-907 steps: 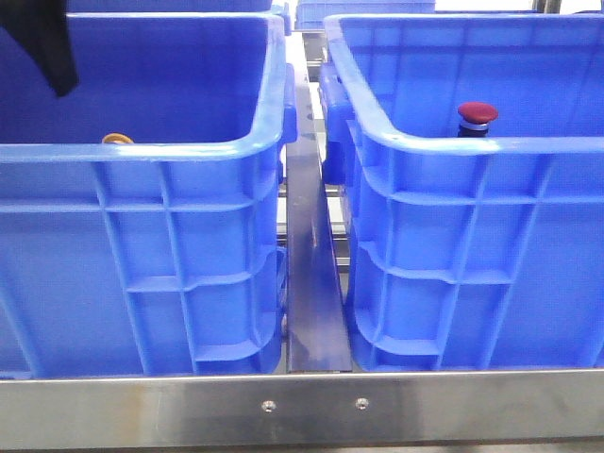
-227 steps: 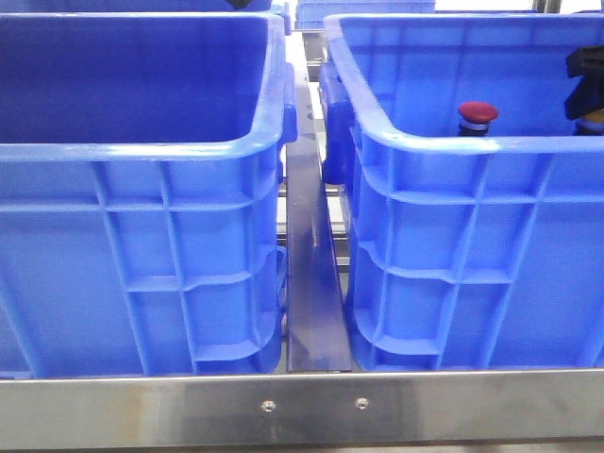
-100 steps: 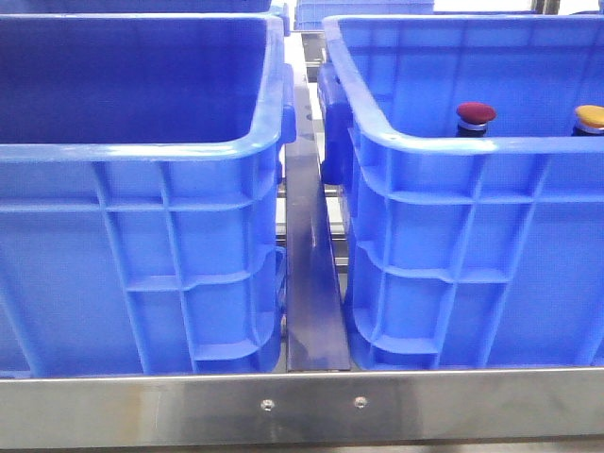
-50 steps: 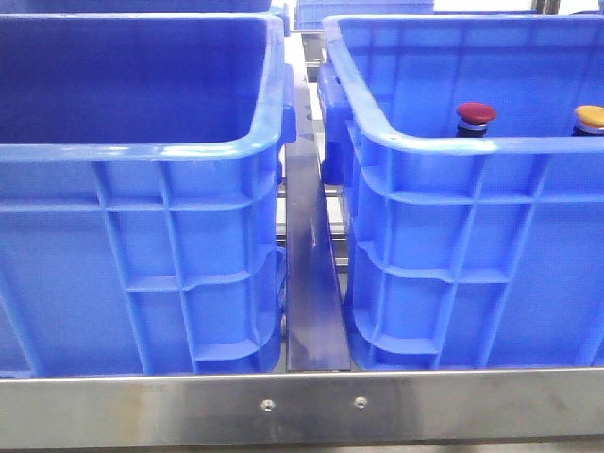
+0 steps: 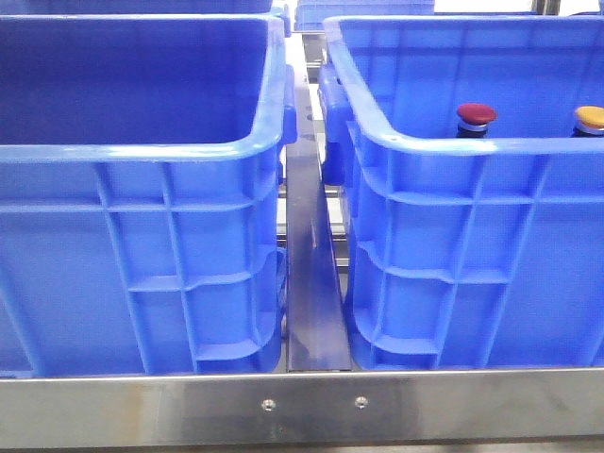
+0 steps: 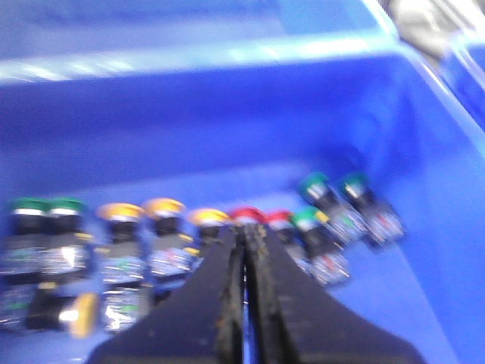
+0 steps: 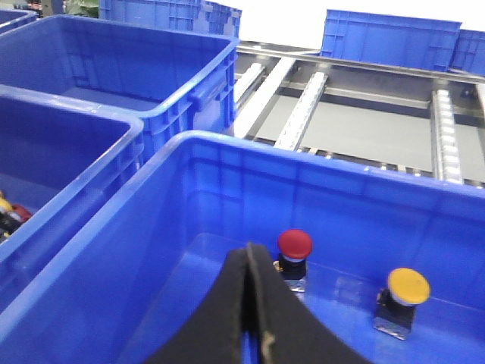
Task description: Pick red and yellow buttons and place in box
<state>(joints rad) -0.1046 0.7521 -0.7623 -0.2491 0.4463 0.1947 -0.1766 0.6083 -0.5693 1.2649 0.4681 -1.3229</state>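
Note:
In the front view the red button (image 5: 477,115) and the yellow button (image 5: 590,118) stand upright in the right blue box (image 5: 472,143), red to the left of yellow. The right wrist view shows the same red button (image 7: 294,244) and yellow button (image 7: 408,287) on the floor of the box (image 7: 250,148). My right gripper (image 7: 248,250) is shut and empty above them. My left gripper (image 6: 244,231) is shut and empty above a blurred row of buttons. Neither gripper appears in the front view.
A second blue crate (image 5: 142,151) stands left of the box, across a metal rail (image 5: 311,283). The crate (image 6: 227,114) under my left gripper holds several yellow (image 6: 164,206), red (image 6: 279,218) and green (image 6: 312,183) capped buttons. More crates (image 7: 390,34) and conveyor rollers (image 7: 447,136) lie behind.
The yellow button has gone from the left crate into the box beside the red one. The gripper that held it has left the front view. Nothing has moved over the last second.

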